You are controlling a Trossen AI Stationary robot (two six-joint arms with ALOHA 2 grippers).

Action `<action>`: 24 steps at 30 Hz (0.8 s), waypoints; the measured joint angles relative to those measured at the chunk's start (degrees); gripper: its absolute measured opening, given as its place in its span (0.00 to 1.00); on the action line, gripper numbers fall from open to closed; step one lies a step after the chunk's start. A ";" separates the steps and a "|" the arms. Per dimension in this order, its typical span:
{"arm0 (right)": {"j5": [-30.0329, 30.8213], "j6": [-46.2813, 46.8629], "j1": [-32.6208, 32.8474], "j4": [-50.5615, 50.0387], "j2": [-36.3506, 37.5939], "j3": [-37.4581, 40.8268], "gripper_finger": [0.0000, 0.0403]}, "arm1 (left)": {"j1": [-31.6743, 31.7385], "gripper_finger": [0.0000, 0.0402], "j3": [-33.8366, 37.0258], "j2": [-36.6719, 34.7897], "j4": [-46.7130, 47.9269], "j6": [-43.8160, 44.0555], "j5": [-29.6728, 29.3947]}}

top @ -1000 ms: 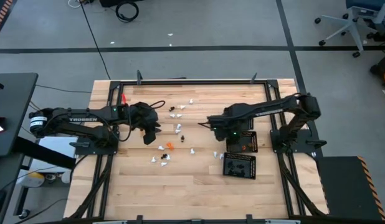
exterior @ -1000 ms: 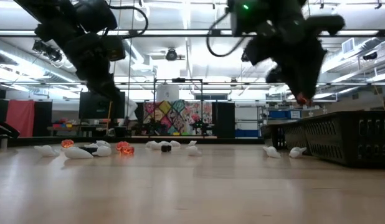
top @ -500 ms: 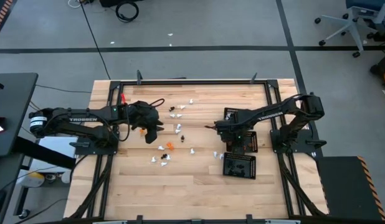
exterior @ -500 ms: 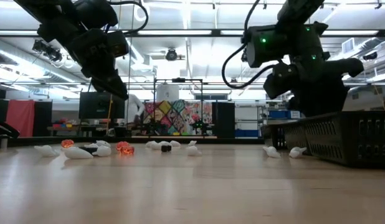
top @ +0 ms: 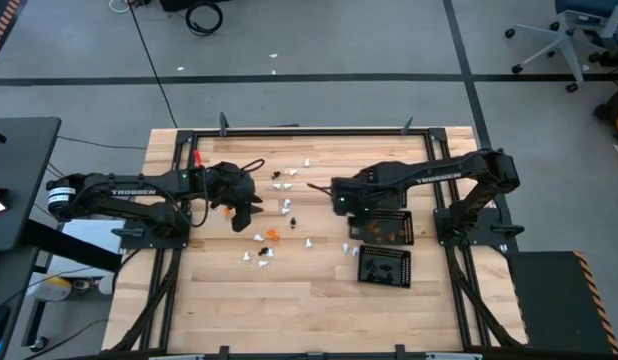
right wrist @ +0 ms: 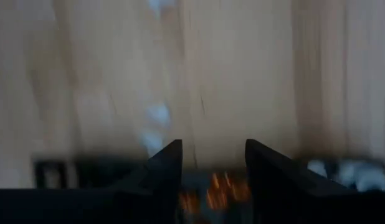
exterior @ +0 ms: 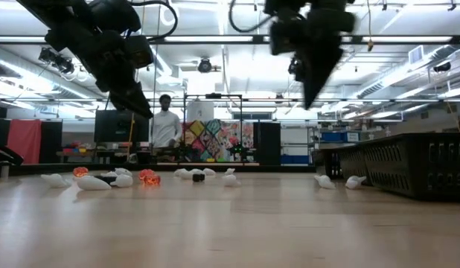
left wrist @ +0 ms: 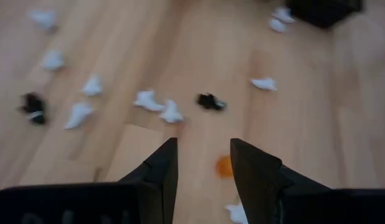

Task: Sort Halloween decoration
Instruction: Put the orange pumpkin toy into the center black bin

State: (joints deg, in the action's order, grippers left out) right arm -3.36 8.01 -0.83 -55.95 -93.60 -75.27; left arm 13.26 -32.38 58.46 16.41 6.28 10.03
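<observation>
Tiny white trinkets [top: 286, 207], orange ones [top: 272, 235] and black ones [top: 292, 221] lie scattered on the wooden table's middle. In the left wrist view white [left wrist: 158, 106], black [left wrist: 210, 101] and orange [left wrist: 224, 166] trinkets lie ahead of the fingers. My left gripper [top: 244, 215] [left wrist: 204, 165] hangs open above the scatter's left side, holding nothing. My right gripper [top: 339, 202] [right wrist: 213, 165] points down, open and empty, high above the table between the scatter and the black mesh trays; in the low view it [exterior: 312, 95] is well clear of the wood.
Black mesh trays stand at the right: one with orange trinkets [top: 387, 226] [right wrist: 211, 198], one nearer the front [top: 384, 266], one partly under the right arm [top: 377, 184]. A black frame [top: 299, 131] runs round the table. A person [exterior: 165, 126] stands in the room behind.
My right gripper, with something orange-red at its fingertips a second ago, went right and down over the trays, then rose and swung back toward the table's middle; nothing shows at its tips now. The trinkets on the table have stayed put.
</observation>
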 joint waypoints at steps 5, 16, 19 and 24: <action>0.97 2.73 -0.21 8.64 -1.52 -1.15 0.44 | -0.29 0.34 0.00 0.04 4.84 -3.17 8.50; 10.18 7.80 0.71 17.78 -1.97 -2.42 0.44 | -11.35 0.34 4.32 4.95 -3.19 -7.56 1.43; 10.41 9.39 0.72 17.92 -1.97 -2.40 0.44 | -14.06 0.34 5.84 7.90 -8.08 -6.68 -4.20; 9.91 10.29 0.85 18.04 -1.97 -2.40 0.44 | -15.45 0.41 5.79 12.12 -14.15 -6.87 -11.41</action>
State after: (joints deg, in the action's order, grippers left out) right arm 6.55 18.31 0.03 -37.91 -95.57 -77.67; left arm -2.20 -26.59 70.58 2.26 -0.59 -1.38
